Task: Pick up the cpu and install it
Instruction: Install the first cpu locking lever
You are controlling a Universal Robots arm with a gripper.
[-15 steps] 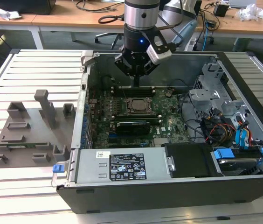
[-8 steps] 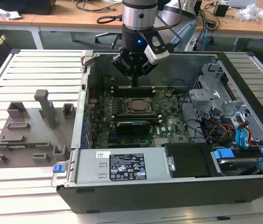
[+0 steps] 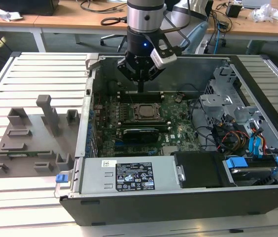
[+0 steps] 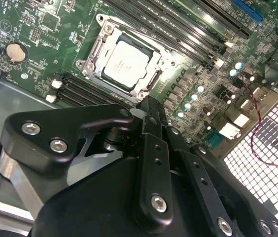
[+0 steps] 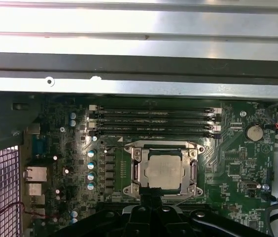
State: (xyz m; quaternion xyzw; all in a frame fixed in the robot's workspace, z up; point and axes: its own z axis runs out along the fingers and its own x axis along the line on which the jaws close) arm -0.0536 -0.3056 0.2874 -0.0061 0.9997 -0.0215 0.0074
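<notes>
- The gripper [image 3: 141,89] is hanging near the top centre of the exterior view, fingers together and holding nothing.
- The cpu [image 4: 125,64] is sitting flat inside its socket frame [image 4: 95,48] on the motherboard [image 5: 237,168], apart from the fingertips, in both wrist views.

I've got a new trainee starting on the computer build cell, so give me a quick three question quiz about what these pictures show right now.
1. True or false: the cpu lies in the socket frame on the motherboard.
2. Multiple choice: the gripper is (a) above the grey holder blocks, (b) above the open computer case, (c) outside the case, over the slatted table.
3. Fill in: the round coin cell battery sits on the ____.

Key: 1 true; 2 b; 3 motherboard.
</notes>
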